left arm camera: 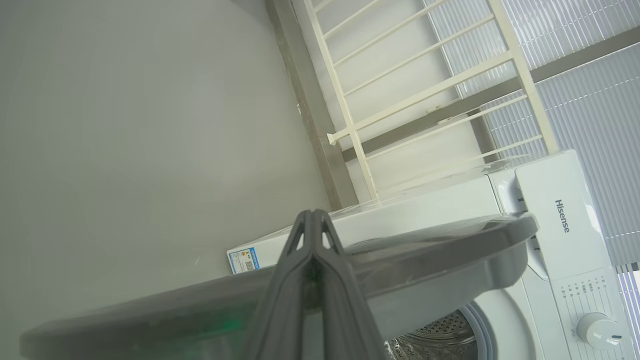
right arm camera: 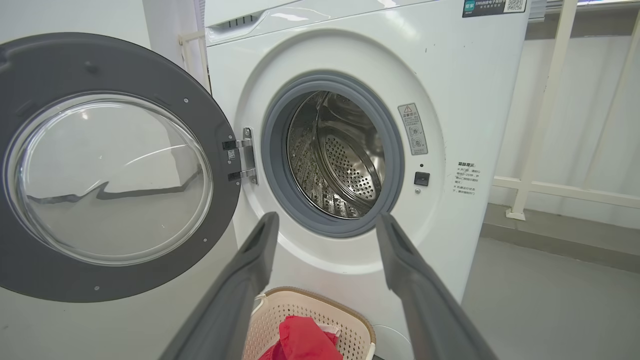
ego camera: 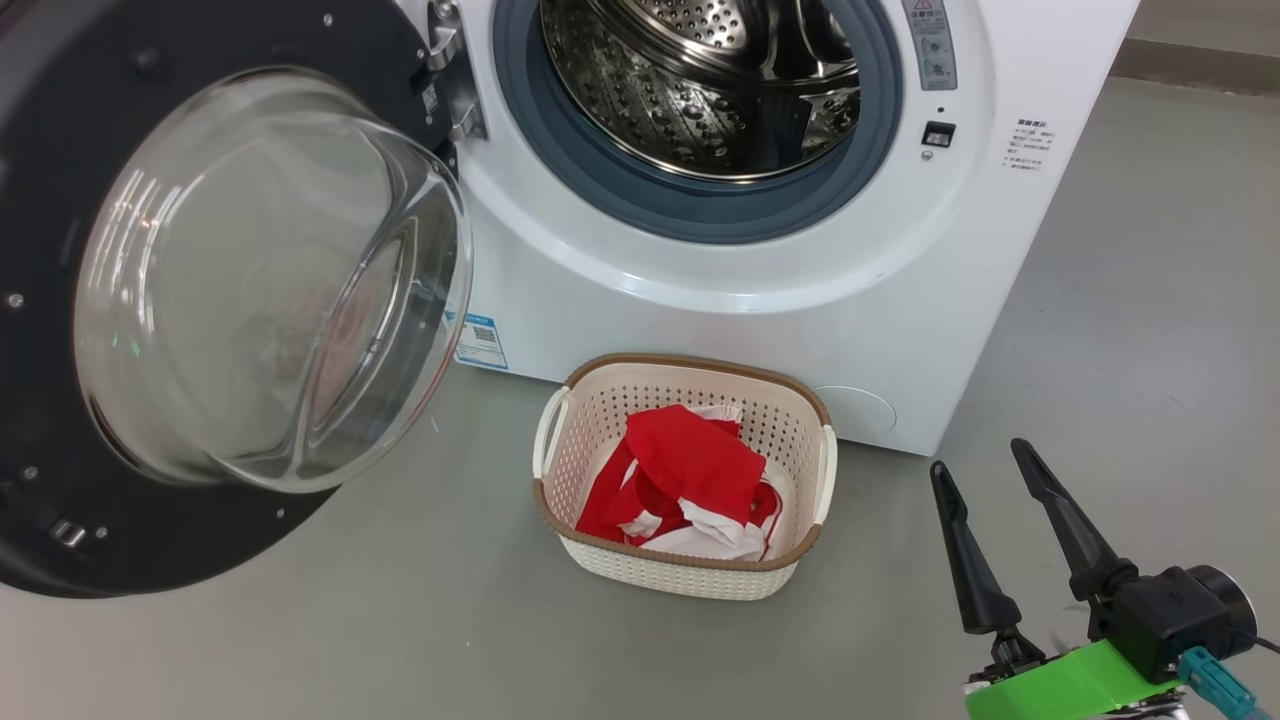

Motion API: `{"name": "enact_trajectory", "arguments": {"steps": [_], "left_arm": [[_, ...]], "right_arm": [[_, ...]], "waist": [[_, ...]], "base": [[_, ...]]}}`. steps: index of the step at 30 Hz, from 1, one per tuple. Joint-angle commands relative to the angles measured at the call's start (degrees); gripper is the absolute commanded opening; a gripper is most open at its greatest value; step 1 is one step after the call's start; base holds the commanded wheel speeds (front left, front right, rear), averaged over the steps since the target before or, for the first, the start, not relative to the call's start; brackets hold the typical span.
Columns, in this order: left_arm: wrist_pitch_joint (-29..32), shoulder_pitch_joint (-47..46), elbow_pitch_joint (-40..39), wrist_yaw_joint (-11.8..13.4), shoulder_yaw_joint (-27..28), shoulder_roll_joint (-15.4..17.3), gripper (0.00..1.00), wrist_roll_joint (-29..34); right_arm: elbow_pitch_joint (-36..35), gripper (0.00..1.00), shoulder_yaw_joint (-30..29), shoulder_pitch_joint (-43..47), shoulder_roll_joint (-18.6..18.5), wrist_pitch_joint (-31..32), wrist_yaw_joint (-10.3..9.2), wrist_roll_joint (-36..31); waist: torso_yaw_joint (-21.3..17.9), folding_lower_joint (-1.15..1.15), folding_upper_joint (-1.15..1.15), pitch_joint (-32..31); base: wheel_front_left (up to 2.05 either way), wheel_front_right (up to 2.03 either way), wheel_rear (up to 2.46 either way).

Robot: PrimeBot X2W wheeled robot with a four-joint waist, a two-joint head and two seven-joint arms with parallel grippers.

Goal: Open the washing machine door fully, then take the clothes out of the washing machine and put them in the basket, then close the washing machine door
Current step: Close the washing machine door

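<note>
Red clothes [ego camera: 692, 478], one basket [ego camera: 680, 580], one door [ego camera: 270, 280]

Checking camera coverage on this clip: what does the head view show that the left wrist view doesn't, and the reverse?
Head view: the basket on the floor in front of the washing machine, the red and white clothes lying in it, and the open right hand at lower right. Left wrist view: the shut left hand, the Hisense lettering, a white control knob and a white railing behind. Both: the washing machine, its open door, the steel drum and the blue label.
</note>
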Motion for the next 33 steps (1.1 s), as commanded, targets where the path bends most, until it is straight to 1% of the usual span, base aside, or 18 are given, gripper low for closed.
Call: {"name": "enact_trajectory", "arguments": {"steps": [1, 8, 17, 21, 27, 33], "left_arm": [[0.79, -1.17, -0.88, -0.2, 0.55, 4.05, 0.0, -0.42], [4.58, -0.4, -0.66, -1.72, 0.43, 2.97, 0.0, -2.37], [8.2, 0.9, -2.47, -2.68, 0.55, 0.45, 0.0, -4.79], [9.28, 1.66, -3.57, -3.13, 0.49, -1.06, 0.0, -5.71], [11.28, 3.71, -6.87, -4.04, 0.3, -4.33, 0.0, -7.47], [12.53, 5.7, -10.92, -3.84, 0.52, -7.16, 0.0, -9.01]], "right_arm": [[-1.54, 1.0, 1.28, -0.99, -0.67, -0.15, 0.35, 0.41], [-1.48, 1.0, 1.15, -0.92, -0.67, -0.19, 0.35, 0.67], [-1.23, 1.0, 1.29, -1.03, -0.67, -0.26, 0.35, 0.86], [-1.24, 1.0, 1.31, -1.22, -0.67, -0.28, 0.35, 0.89], [-1.26, 1.0, 1.03, -1.32, -0.67, -0.33, 0.35, 1.29], [-1.26, 1.0, 0.84, -1.62, -0.67, -0.36, 0.35, 1.66]], "waist": [[-0.11, 0.0, 0.0, -0.06], [0.44, 0.0, 0.0, -0.02], [1.4, 0.0, 0.0, -0.21], [1.57, 0.0, 0.0, -0.12], [1.82, 0.0, 0.0, 0.22], [2.01, 0.0, 0.0, 0.27]], "base": [[0.0, 0.0, 0.0], [0.0, 0.0, 0.0], [0.0, 0.0, 0.0], [0.0, 0.0, 0.0], [0.0, 0.0, 0.0], [0.0, 0.0, 0.0]]}}
